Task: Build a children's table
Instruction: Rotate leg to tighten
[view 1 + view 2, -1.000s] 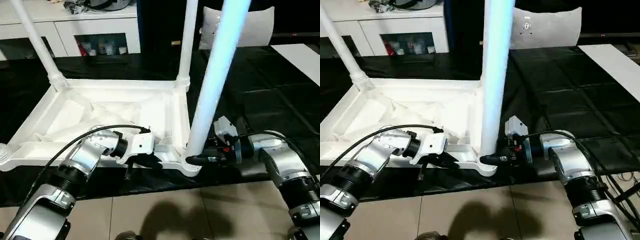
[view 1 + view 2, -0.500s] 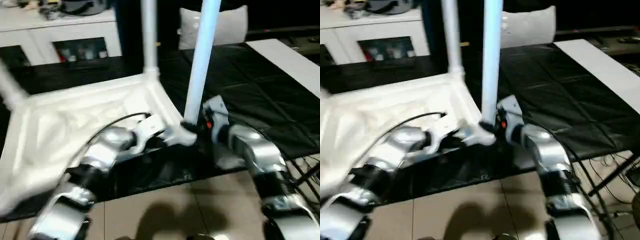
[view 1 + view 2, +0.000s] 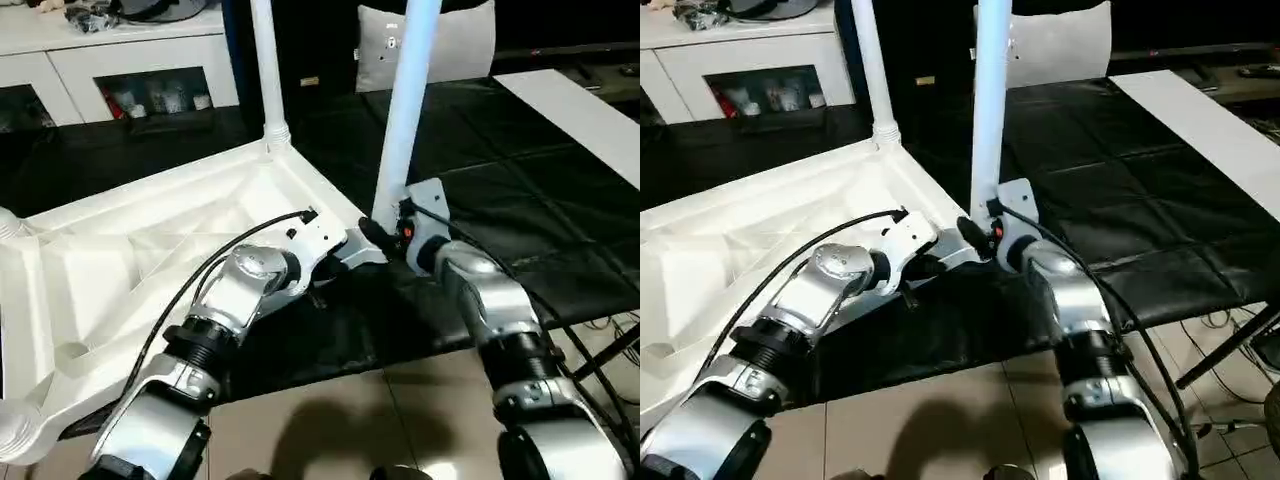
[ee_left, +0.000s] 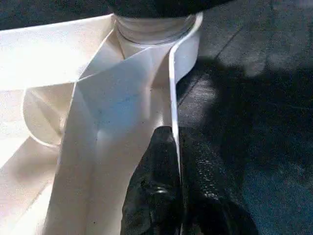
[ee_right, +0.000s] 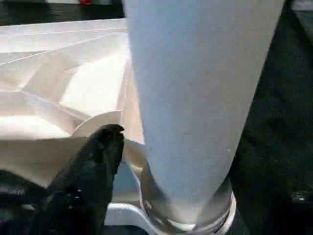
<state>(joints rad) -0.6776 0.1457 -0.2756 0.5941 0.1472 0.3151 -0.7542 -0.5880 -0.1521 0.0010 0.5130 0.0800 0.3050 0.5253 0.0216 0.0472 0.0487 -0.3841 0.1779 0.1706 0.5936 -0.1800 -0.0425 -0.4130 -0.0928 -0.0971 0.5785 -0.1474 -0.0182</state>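
No readable writing shows anywhere; only a small dark mark on the white panel [image 3: 425, 45] at the back. The table top [image 3: 120, 260] lies upside down, ribs up, on the black mat [image 3: 520, 200], its near corner hanging past the mat's front edge over the tiled floor [image 3: 330, 420]. Three legs stand upright in its corner sockets: the far leg [image 3: 265, 70], the near leg [image 3: 405, 120] and one at the far-left corner, now out of view. To the right of the top, the mat lies open. The left pincer [image 4: 168, 196] is clamped together on the top's thin rim, by the near socket. The right pincer [image 3: 375, 235] sits at the near leg's base; one finger [image 5: 93, 166] shows beside it, and I cannot tell how far apart the fingers stand.
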